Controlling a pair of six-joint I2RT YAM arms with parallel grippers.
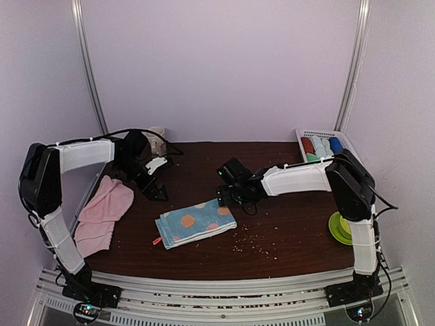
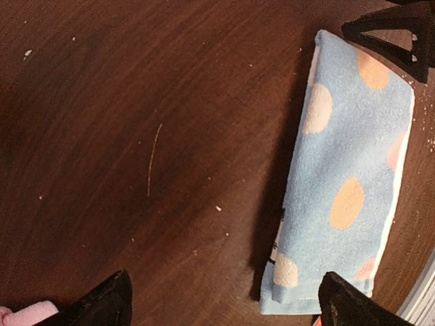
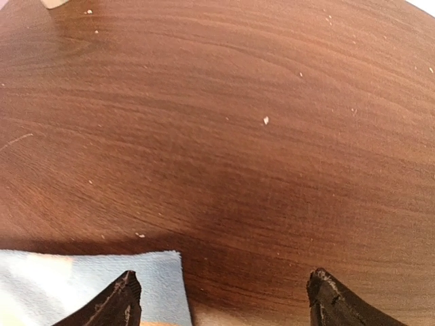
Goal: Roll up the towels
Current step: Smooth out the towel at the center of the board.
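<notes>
A light blue towel with orange and white dots [image 1: 196, 223] lies folded flat on the dark table, near the front middle. It shows in the left wrist view [image 2: 346, 170] and its corner shows in the right wrist view [image 3: 88, 285]. A pale pink towel lies in a loose pile at the table's left edge. My left gripper [image 1: 155, 192] is open and empty above bare table, left of the blue towel. My right gripper [image 1: 226, 197] is open and empty just above the blue towel's far right corner; its left fingertip [image 3: 112, 302] is over the cloth.
A white slatted basket [image 1: 322, 145] with rolled cloths stands at the back right. A green dish [image 1: 340, 227] sits at the right edge. A pale object [image 1: 158, 139] lies at the back left. Crumbs [image 1: 253, 244] dot the table near the front.
</notes>
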